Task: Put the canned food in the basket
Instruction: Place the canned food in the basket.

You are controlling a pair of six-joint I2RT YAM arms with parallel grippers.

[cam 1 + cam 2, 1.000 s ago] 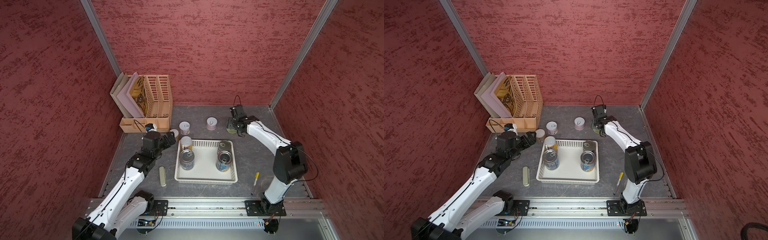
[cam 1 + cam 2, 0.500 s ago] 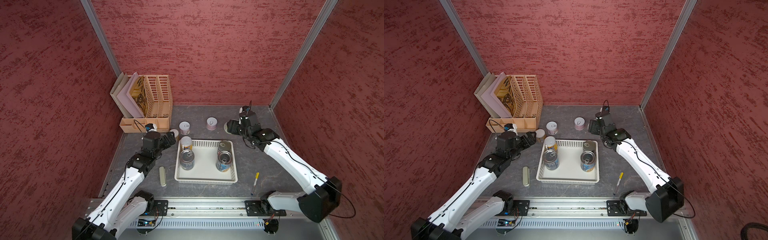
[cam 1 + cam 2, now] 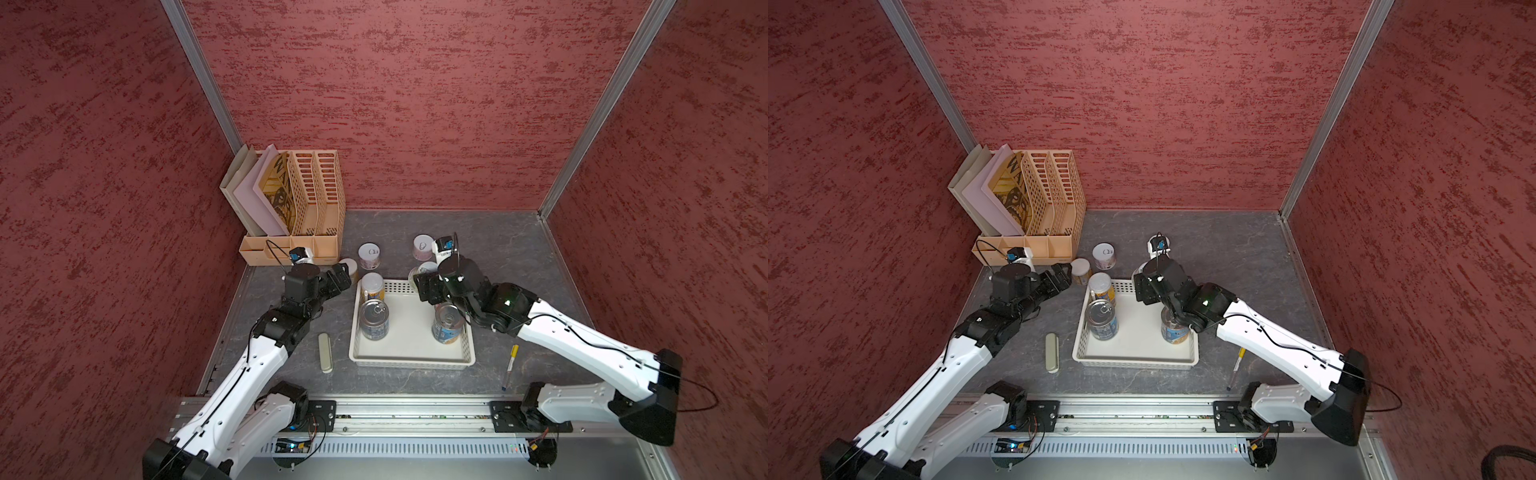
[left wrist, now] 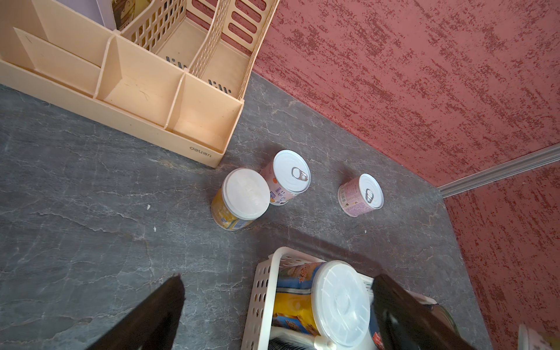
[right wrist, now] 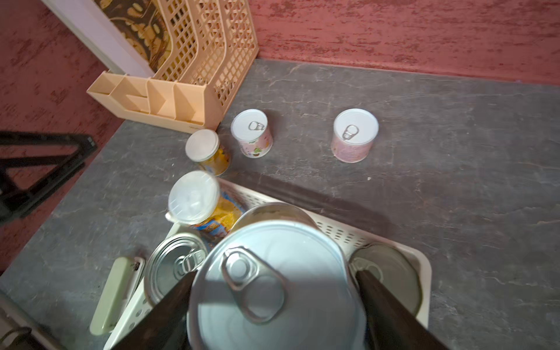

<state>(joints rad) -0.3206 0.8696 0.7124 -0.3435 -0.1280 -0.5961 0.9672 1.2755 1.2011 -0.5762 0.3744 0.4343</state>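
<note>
The right pincer (image 5: 275,274) pinches a metal-topped can (image 5: 297,303) by its sides and tilted, probably to be lowered into the basket (image 3: 415,361) beneath it. The left pincer (image 3: 341,277) is spread and empty, with a yellow can (image 4: 239,197) on the counter (image 4: 91,197) just ahead of it.

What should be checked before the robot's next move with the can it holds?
1. Right gripper grips held can: ok, jaws on both sides.
2. Held can above basket: ok, by its far wall.
3. Bare floor between blue cans: ok.
4. Gap to cans underneath: cannot tell, right arm hides them.
5. Left gripper open, outside basket: ok.
6. All cans in: not ok; yellow can and two pink tins stand on the table.
</note>
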